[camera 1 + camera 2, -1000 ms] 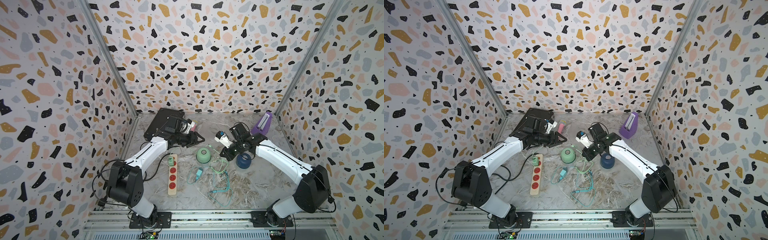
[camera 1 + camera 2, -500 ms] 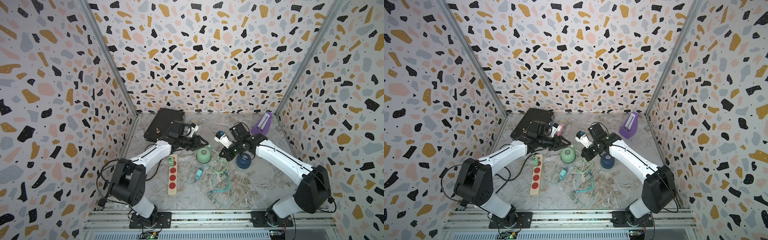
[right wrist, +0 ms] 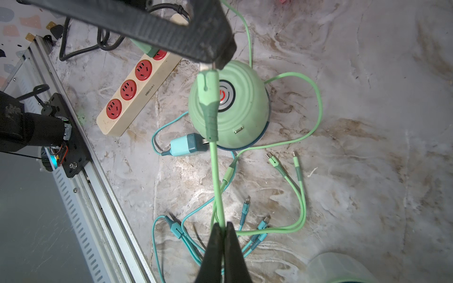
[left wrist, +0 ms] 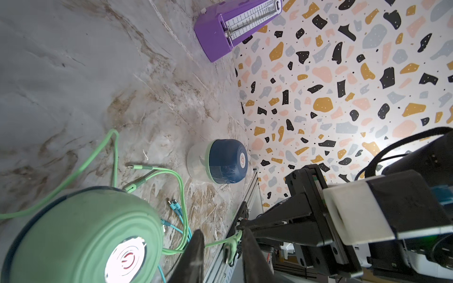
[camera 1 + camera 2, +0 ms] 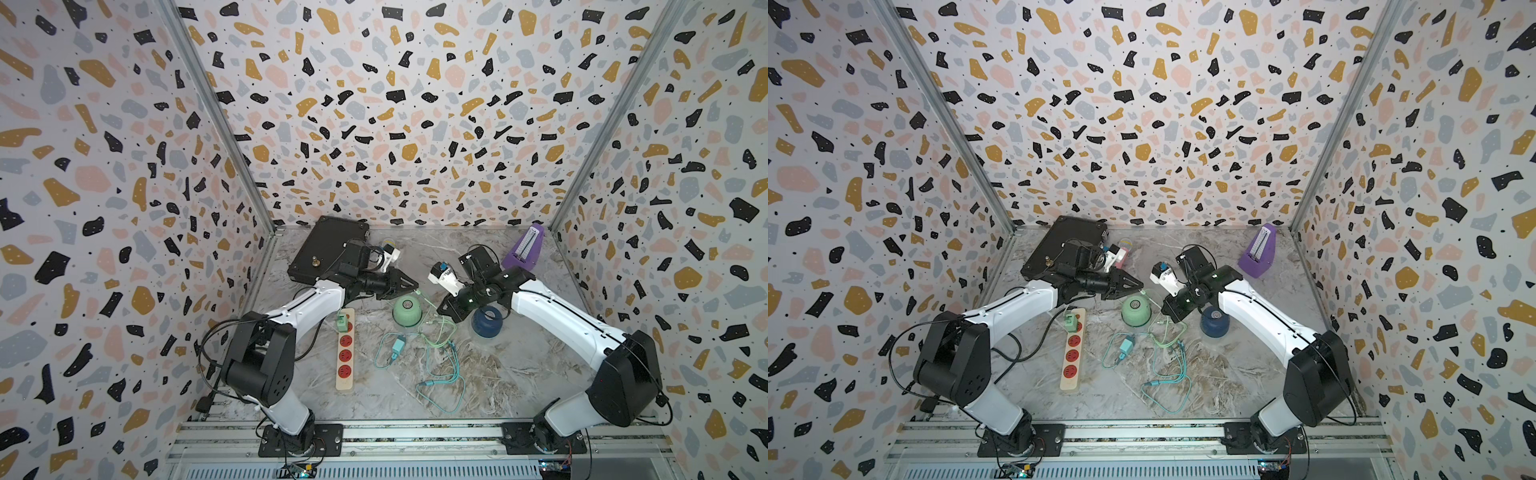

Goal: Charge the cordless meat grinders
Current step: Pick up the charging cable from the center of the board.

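In right wrist view, port [image 3: 239, 129] on mint grinder [image 3: 247, 112], unseen from above

The mint green grinder [image 5: 407, 311] stands upright near the middle of the marbled tabletop [image 5: 519, 374], nudged a little toward twelve o'clock. It is a ribbed dome with a dark blue rim at its foot, a small port low on its side, and a round silvery button on top bearing a red power mark. At about three o'clock from it, close by but not touching, the navy grinder [image 5: 487, 322] also stands upright. Its dark blue dome sits on a clear cup with a pale green band between them, and it has the same silvery button on top.
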Controlling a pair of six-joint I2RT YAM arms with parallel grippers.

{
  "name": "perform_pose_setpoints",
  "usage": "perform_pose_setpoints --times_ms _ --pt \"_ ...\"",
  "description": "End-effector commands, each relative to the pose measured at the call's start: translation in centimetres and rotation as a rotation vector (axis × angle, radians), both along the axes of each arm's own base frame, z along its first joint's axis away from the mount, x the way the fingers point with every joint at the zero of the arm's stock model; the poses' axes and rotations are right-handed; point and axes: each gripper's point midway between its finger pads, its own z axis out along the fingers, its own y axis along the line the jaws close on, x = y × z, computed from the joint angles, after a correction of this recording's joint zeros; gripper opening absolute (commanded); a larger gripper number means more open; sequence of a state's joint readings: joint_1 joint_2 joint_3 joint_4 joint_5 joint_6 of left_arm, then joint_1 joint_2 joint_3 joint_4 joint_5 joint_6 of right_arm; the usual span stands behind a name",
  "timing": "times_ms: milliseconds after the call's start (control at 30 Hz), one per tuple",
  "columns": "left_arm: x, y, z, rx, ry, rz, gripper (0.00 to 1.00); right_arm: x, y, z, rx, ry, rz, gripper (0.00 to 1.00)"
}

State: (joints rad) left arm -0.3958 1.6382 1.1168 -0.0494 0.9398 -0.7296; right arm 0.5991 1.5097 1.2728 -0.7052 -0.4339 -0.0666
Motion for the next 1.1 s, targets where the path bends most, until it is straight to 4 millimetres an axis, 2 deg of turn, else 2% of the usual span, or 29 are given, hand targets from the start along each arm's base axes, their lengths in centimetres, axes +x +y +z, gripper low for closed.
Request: perform_pose_setpoints --times_ms 0,100,333,367,500,667,867,1067 --pt "-0.3 -0.5 0.5 -0.031 -0.019 -0.036 0.20 0.0 0.5 2.0 0.035 -0.030 0.009 0.00" --pt "-0.3 -0.5 0.4 -0.032 -0.016 -0.038 0.12 0.0 0.5 1.9 0.035 -0.027 0.012 0.00" --pt "-0.7 -0.4 0.2 -0.028 -0.011 -0.046 0.00 0.1 0.5 2.1 0.031 -0.039 0.013 0.01" --pt "-0.7 -0.4 0.2 -0.027 -0.011 -0.044 0.00 0.2 0.5 2.1 0.029 -0.041 0.014 0.04" --pt "-0.6 -0.2 0.4 -0.013 -0.012 -0.028 0.00 0.7 0.4 2.4 0.019 -0.073 0.009 0.26" --pt "-0.7 0.2 1.0 0.006 -0.016 0.000 0.00 1.3 1.0 3.3 0.043 -0.107 0.028 0.41" --pt "-0.7 0.3 1.7 -0.002 -0.007 0.016 0.00 2.2 2.5 4.7 0.121 -0.140 0.040 0.44" --pt "-1.1 0.0 2.8 -0.046 -0.027 -0.016 0.00 2.3 3.5 4.9 0.159 -0.126 0.075 0.45"
